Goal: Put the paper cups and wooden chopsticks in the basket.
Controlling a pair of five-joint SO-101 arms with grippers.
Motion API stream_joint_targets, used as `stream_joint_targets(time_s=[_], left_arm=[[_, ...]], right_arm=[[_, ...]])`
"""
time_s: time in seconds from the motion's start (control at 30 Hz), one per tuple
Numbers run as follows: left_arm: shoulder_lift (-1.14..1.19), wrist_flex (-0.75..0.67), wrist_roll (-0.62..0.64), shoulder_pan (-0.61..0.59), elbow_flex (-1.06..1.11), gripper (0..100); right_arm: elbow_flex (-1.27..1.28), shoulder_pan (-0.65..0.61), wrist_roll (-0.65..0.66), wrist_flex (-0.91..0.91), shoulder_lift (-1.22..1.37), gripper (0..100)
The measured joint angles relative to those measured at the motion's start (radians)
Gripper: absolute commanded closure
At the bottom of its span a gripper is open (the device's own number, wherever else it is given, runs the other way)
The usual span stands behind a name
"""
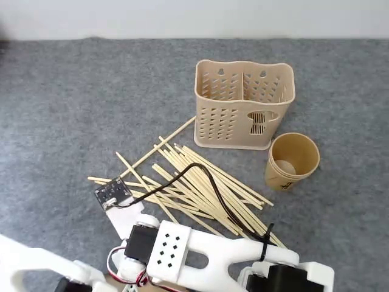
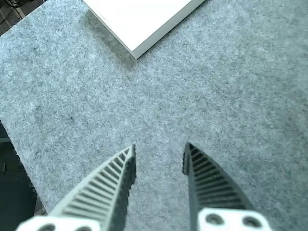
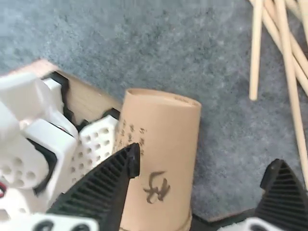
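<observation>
High view, basket: the tan slotted basket stands upright on the grey mat, with a divider splitting it into two compartments.
High view, paper cups: the nested paper cups stand mouth up, just beside the basket's front corner and outside it. A second cup sits inside the outer one.
High view, wooden chopsticks: the wooden chopsticks lie fanned in a loose pile on the mat in front of the basket, all outside it. One stick reaches close to its base.
High view, arm: a white arm lies across the near edge, and a black cable loops over the pile.
Left wrist view, left gripper: the left gripper has its ribbed jaws parted moderately with nothing between them, only bare mat. A white board lies well beyond the tips.
Right wrist view, right gripper: the right gripper has its black jaws spread wide.
Right wrist view, cup: a marked paper cup lies on its side, partly between the jaws and close against one tip. Whether they touch cannot be told.
Right wrist view, chopsticks: several sticks lie beyond the other jaw.
</observation>
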Motion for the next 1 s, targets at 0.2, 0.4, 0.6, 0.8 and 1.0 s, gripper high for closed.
stream_joint_targets(time_s=[0.2,0.4,0.6,0.8,1.0], left_arm=[[0.000,0.000,0.003,0.000,0.000,84],[0.000,0.000,0.003,0.000,0.000,84],[0.000,0.000,0.003,0.000,-0.002,84],[0.000,0.000,0.003,0.000,-0.002,84],[0.000,0.000,0.003,0.000,-0.002,84]], right_arm=[[0.049,0.009,0.000,-0.107,0.003,61.5],[0.077,0.014,0.000,-0.117,0.003,61.5],[0.114,0.017,0.000,-0.164,0.041,61.5],[0.140,0.025,0.000,-0.161,0.176,61.5],[0.137,0.020,0.000,-0.173,0.204,61.5]])
